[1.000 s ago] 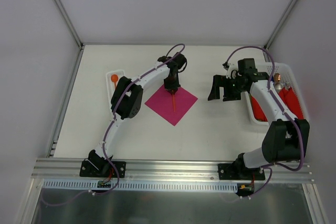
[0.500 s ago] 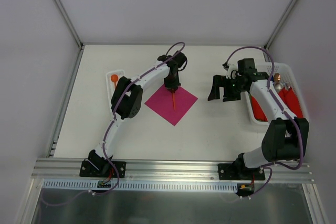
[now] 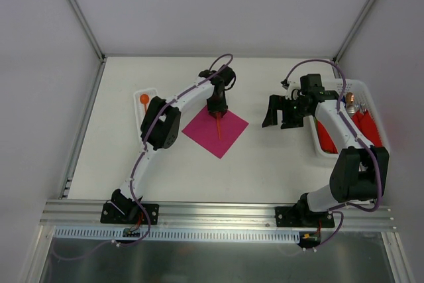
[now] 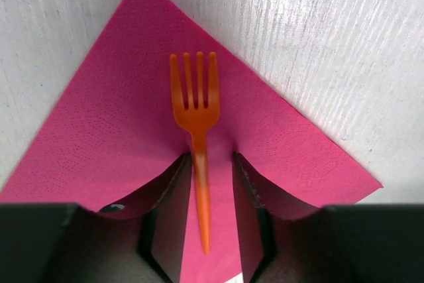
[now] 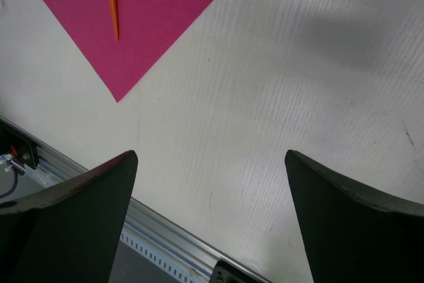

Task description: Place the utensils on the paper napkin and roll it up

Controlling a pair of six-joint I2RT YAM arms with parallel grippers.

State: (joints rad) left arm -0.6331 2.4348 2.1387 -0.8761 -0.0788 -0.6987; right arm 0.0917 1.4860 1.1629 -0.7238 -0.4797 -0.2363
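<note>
A: Well, any sign of the small orange fork (image 4: 197, 107)?

B: Lying flat on the magenta paper napkin (image 4: 112, 130), tines pointing away from the left wrist, handle running back between the fingers (image 4: 171, 217) of the left gripper (image 3: 218, 114).

A: Pinched?

B: Doesn't look so. Parted a little, with a strip of pink showing beside the handle on one side. Close along it on the other; contact there hard to judge.

A: And the napkin itself?

B: Spread flat as a diamond on the white table (image 3: 265, 164), not rolled, far corner right at the left gripper in the top view.

A: Spotted the orange spoon (image 3: 144, 99)?

B: Yes, off to the left in a small white tray (image 3: 154, 92), well apart from the napkin.

A: Now the right gripper (image 3: 281, 114).

B: Spread wide, holding nothing, hanging over the table to the right of the napkin and apart from it. From its wrist, only part of the napkin and the thin end of the fork handle up in the corner, plus the metal rail (image 5: 165, 243) along the table edge.

A: Anything further right?

B: White basket (image 3: 363, 83) against the side, with red bundles inside.
</note>
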